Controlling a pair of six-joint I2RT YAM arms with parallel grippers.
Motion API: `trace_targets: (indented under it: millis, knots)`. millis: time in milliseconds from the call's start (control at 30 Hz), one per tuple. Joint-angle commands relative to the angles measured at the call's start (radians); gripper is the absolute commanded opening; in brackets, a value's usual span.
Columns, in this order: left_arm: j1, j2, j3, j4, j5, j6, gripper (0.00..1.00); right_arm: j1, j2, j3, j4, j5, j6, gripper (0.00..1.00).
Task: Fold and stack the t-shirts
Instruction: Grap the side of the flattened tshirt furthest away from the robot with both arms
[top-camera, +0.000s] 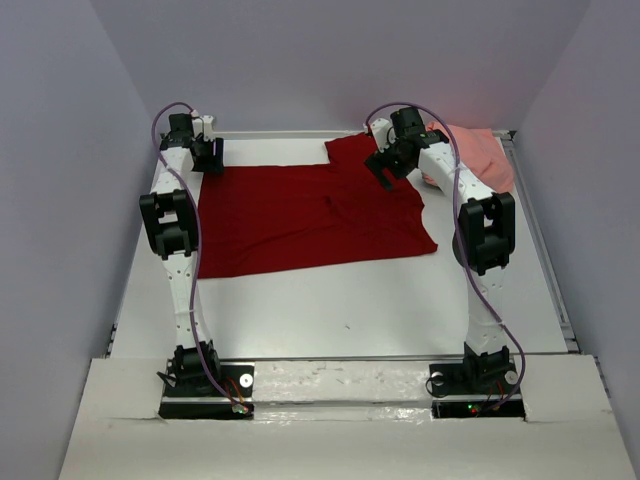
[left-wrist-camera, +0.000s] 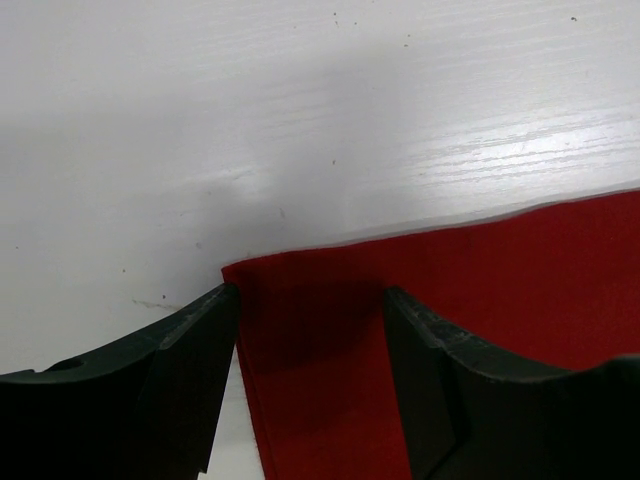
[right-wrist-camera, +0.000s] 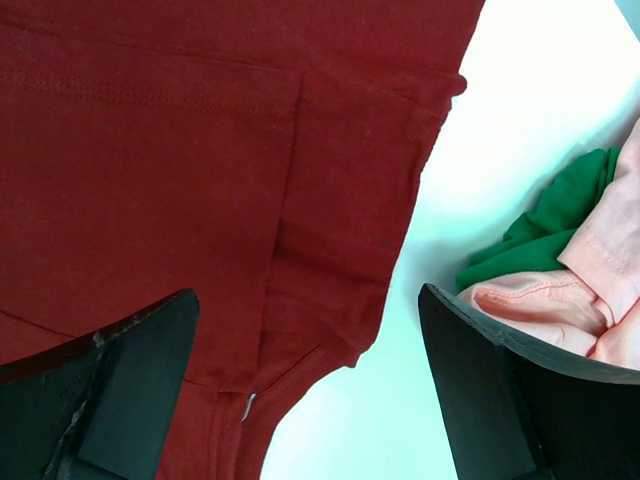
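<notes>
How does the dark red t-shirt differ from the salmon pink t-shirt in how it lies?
The dark red t-shirt is spread flat; the salmon pink t-shirt is bunched up. The red one covers the table's middle; the pink one sits at the far right corner, against green fabric. Neither is folded.

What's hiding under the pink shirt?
Some green fabric pokes out from beneath the pink shirt. The rest is covered, so whether it is a whole shirt cannot be seen.
</notes>
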Motion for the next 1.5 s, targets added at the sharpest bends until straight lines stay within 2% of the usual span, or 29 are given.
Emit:
trace_targets:
  millis: [0, 100, 300, 533, 600, 700, 800, 900, 1467]
  knots:
    - [0.003, -0.008, 0.017, -0.007, -0.021, -0.019, 0.7, -0.006, -0.013, 0.048, -0.01, 0.013, -0.01, 0.96]
    - [0.003, -0.009, 0.011, -0.001, -0.029, -0.033, 0.7, -0.006, -0.013, 0.047, -0.011, 0.018, -0.012, 0.96]
    - [0.006, -0.015, 0.008, 0.001, -0.015, -0.054, 0.63, -0.006, -0.011, 0.044, -0.011, 0.027, -0.016, 0.95]
    - [0.021, -0.022, 0.008, 0.005, 0.005, -0.091, 0.63, -0.006, -0.008, 0.044, -0.011, 0.031, -0.021, 0.95]
    - [0.029, -0.023, 0.002, 0.005, -0.001, -0.097, 0.6, -0.006, -0.005, 0.044, -0.011, 0.031, -0.019, 0.95]
    - [0.033, -0.028, -0.009, 0.011, -0.018, -0.102, 0.5, -0.006, 0.0, 0.045, -0.011, 0.031, -0.021, 0.94]
    - [0.035, -0.026, -0.009, 0.008, -0.036, -0.1, 0.48, -0.006, 0.004, 0.053, -0.014, 0.031, -0.019, 0.94]
    - [0.035, -0.025, -0.009, 0.007, -0.05, -0.099, 0.42, -0.006, 0.006, 0.062, -0.02, 0.031, -0.019, 0.94]
    - [0.029, 0.015, 0.002, 0.001, -0.038, -0.097, 0.41, -0.006, 0.004, 0.06, -0.023, 0.031, -0.024, 0.93]
